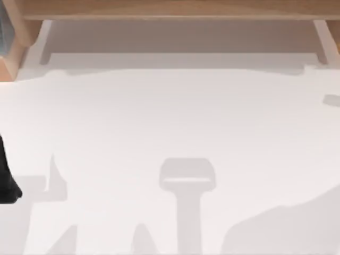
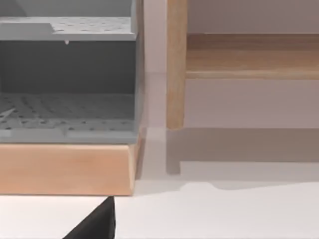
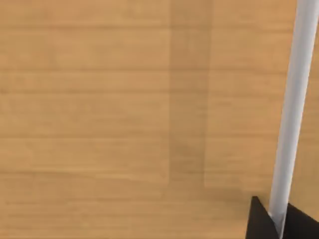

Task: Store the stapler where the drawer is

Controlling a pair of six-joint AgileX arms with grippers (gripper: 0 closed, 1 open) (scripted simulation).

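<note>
Left gripper (image 2: 94,225) is seen as a dark tip low over the white table (image 1: 170,117), at the far left, pointed toward the grey drawer unit (image 2: 67,74). How wide it stands cannot be told. Part of the left arm (image 1: 6,180) is caught at the left table edge in the top view.

The drawer unit is set on a wooden base (image 2: 65,169) in the far-left corner, just beside a wooden post (image 2: 175,64) of the shelf (image 1: 170,8) along the far side. Its grey compartments are presented open-faced toward the camera, likely so that something can be slid in from the near side.

Right gripper (image 3: 259,221) is held close against a wood panel (image 3: 99,99), with a pale bar (image 3: 294,99) running down to its dark tip. Whether the bar is gripped cannot be told.

The stapler cannot be located. The storage spot, judged from the task, is the wooden drawer at right. The step is judged to be the right gripper working its handle.
</note>
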